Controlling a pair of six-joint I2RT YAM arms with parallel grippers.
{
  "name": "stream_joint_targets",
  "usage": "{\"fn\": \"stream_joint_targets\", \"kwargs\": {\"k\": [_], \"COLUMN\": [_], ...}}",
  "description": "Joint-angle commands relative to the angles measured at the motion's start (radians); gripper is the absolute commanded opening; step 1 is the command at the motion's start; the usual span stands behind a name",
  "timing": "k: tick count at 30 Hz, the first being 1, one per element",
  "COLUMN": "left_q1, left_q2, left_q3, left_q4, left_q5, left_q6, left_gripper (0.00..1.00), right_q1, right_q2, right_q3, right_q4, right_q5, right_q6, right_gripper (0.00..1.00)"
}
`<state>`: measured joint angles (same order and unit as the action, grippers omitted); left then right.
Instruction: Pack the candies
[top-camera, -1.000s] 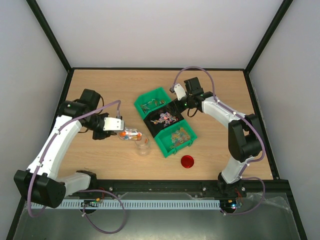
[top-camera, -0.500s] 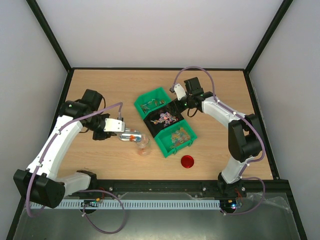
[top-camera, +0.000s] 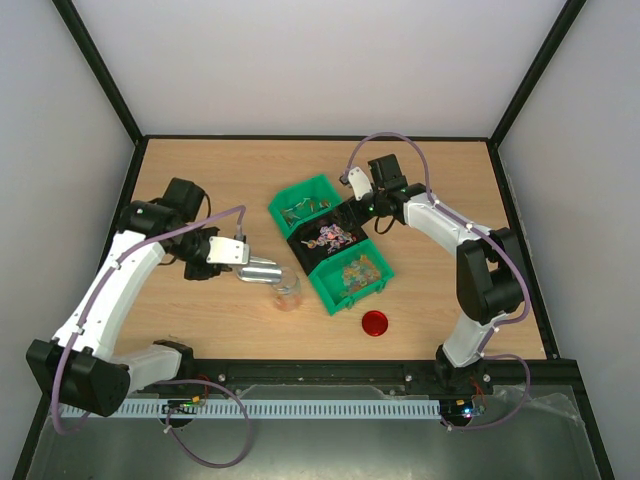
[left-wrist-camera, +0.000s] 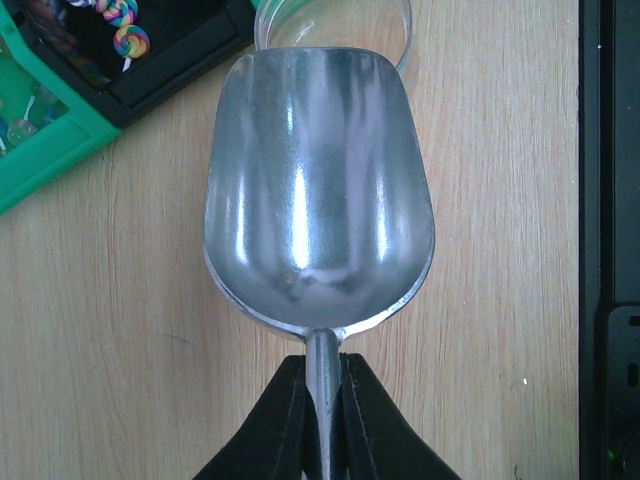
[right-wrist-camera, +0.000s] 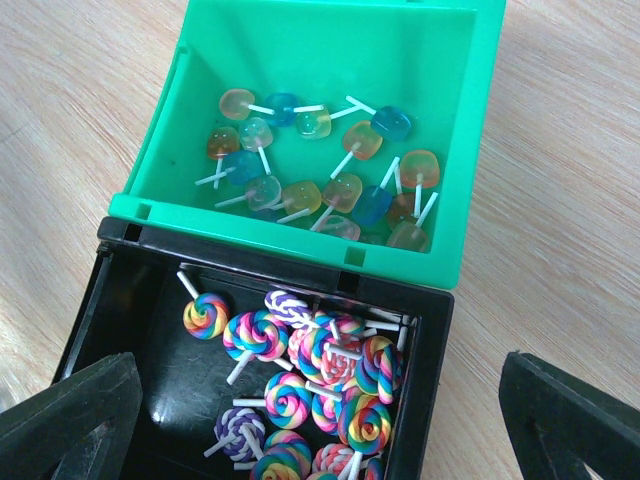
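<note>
Overhead view of a wooden table (top-camera: 200, 180) with two robot arms. Nearest, at the lower right of centre, a red round lid (top-camera: 376, 323) lies flat on the wood, well apart from everything else. Left of it and a little farther back stands a small clear jar (top-camera: 287, 290), upright and uncapped. Whether it holds any sweets cannot be made out.

The left gripper (left-wrist-camera: 322, 380) is pinched tight on the thin handle of a metal scoop (left-wrist-camera: 318, 200). The scoop's bowl is bare and shiny, and its lip reaches the jar's rim.

Beyond the jar, three bins sit touching in a diagonal row: a green bin (top-camera: 372, 290), a black bin (top-camera: 305, 247) and a second green bin (top-camera: 285, 203). The candies (right-wrist-camera: 320, 370) lie here, swirled lollipops in the black bin and clear square ones in a green bin beside it.

Farthest back, the right gripper (right-wrist-camera: 320, 420) hangs over the black bin, fingers spread wide, holding nothing.

Packing looks unfinished: most sweets remain in the bins, and the jar has yet to be capped.
</note>
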<state>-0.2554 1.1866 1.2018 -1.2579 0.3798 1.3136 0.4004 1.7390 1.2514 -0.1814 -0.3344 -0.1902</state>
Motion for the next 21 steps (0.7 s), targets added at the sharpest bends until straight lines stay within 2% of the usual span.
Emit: {"fn": "stream_joint_targets", "kwargs": {"k": [1, 7, 13, 21], "left_q1": [-0.006, 0.022, 0.065, 0.059], "left_q2": [-0.021, -0.007, 0.101, 0.329], "left_q3": [0.035, 0.089, 0.196, 0.405], "left_q4": [-0.035, -0.005, 0.064, 0.144], "left_q5": [0.003, 0.072, 0.116, -0.008], "left_q6": [0.015, -0.050, -0.192, -0.405], "left_gripper": [0.02, 0.02, 0.02, 0.02], "right_q1": [-0.002, -0.001, -0.009, -0.033], "right_q2": [-0.018, -0.014, 0.021, 0.068], "right_q3": [-0.007, -0.005, 0.031, 0.074], "right_q4": [-0.006, 0.008, -0.016, -0.054], "right_q5": [-0.012, 0.008, 0.017, 0.030], "right_q6": [0.012, 0.027, 0.043, 0.025], "right_gripper": [0.99, 0.99, 0.99, 0.99]}}
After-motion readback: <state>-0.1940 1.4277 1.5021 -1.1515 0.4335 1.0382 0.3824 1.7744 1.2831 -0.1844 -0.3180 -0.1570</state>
